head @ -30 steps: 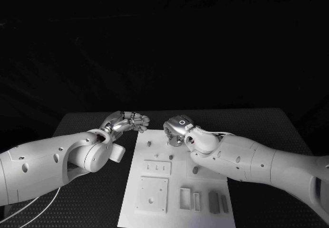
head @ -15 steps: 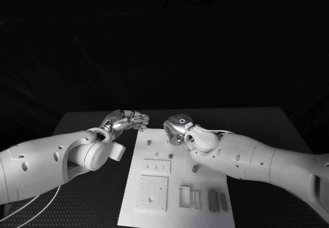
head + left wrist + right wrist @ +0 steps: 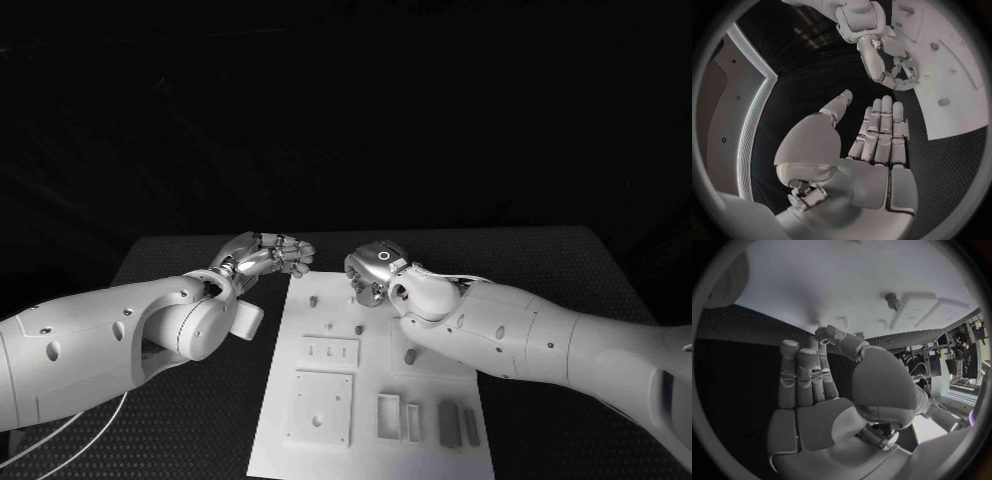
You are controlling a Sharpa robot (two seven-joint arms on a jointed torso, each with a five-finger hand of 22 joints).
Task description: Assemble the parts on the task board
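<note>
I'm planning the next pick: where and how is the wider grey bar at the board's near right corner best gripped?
Probably from straight above, pinching its two short ends. The wider bar lies flat on the board, long axis running away from the robot, and the narrower bar lies close beside one long side, leaving little room for a finger there.

Right hand (image 3: 817, 405) — fingers curled — over task board (image 3: 879, 285).

matt white plastic task board (image 3: 378, 370) on a rough, dimpled black table (image 3: 188, 420); glossy metal-looking fingers (image 3: 882, 130).
</note>
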